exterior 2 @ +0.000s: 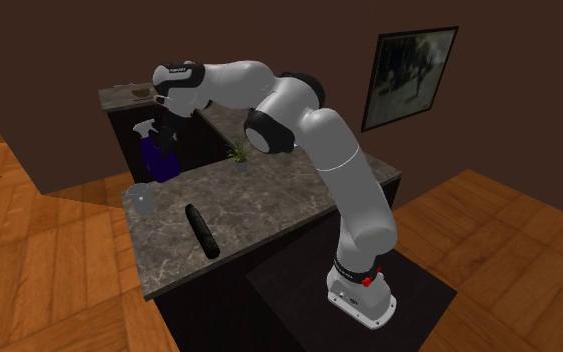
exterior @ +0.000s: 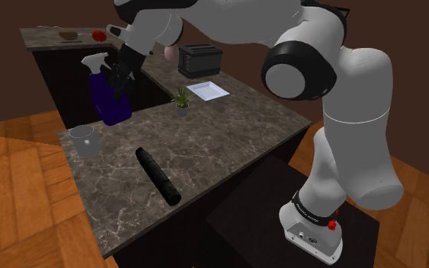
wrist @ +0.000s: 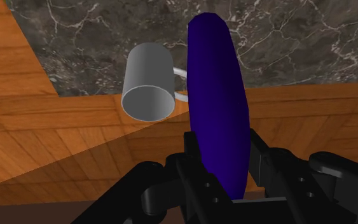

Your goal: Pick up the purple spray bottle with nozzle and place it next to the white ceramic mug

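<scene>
Dark veined stone counter [exterior: 228,129] over a wood floor, brown walls behind. Item: spray bottle [wrist: 217,108], deep purple-blue body, pale nozzle [exterior: 94,61] on top. Location: near the counter's edge at the shoulder view's left, just beside the mug [exterior: 84,141], which stands upright and reads pale grey. Whether the base rests on the stone or hangs just above it cannot be told. Orientation: long axis upright, base down; the nozzle points toward the shoulder view's left. Gripper [wrist: 225,153]: reaching down from above, fingers [wrist: 193,149] clamped on the upper body, one on each flank. Handling, judged: a smooth rigid shell, likely light and somewhat slippery. It is tall for its base, so prone to tip when set down. The narrower upper body below the nozzle seems the sound place to take it, and the present hold is about there. Also present: a black cylinder [exterior: 158,175] lying flat, well apart from both.
</scene>
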Controlling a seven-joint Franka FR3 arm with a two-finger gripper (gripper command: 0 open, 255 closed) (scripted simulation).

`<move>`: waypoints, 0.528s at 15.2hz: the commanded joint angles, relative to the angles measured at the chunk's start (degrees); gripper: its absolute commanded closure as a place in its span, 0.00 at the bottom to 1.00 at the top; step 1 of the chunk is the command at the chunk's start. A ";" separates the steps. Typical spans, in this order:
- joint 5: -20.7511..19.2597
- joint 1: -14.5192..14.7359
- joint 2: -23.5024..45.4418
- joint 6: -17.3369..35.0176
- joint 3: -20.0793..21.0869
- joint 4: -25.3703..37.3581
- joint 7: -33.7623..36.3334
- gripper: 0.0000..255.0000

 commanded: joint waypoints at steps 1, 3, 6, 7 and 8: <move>0.52 0.07 0.34 1.00 0.25 -1.01 -0.91 1.00; 1.06 0.08 0.76 1.90 0.52 -1.84 -1.74 1.00; 1.92 0.04 1.47 3.18 0.97 -2.96 -2.97 1.00; 2.21 0.02 1.73 3.60 1.13 -3.30 -3.38 1.00; 2.52 -0.02 1.99 4.01 1.29 -3.63 -3.80 1.00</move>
